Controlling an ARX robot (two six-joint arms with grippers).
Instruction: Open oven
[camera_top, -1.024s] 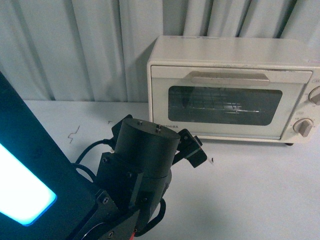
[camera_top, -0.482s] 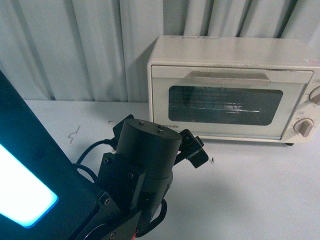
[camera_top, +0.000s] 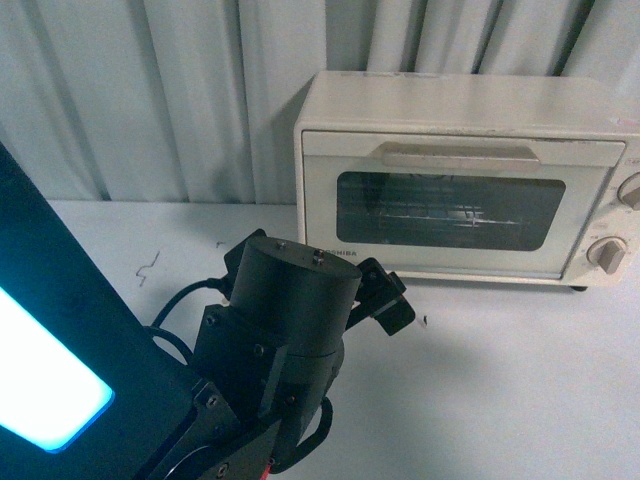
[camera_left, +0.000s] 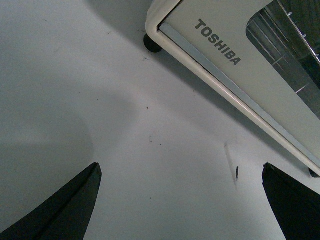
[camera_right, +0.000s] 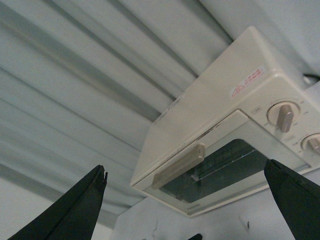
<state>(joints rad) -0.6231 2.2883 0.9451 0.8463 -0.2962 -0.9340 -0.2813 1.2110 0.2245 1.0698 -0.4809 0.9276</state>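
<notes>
Your left gripper (camera_left: 181, 167) hangs spread wide and empty over the white table (camera_left: 75, 75), just in front of the oven's lower left corner. To its right, the oven (camera_top: 460, 180) stands against the curtain (camera_top: 150, 90), door shut, bar handle (camera_top: 460, 153) above the window, two knobs (camera_top: 606, 254) at the far right. Your right gripper (camera_right: 185, 167) is also spread and empty, facing the oven's front from well apart.
</notes>
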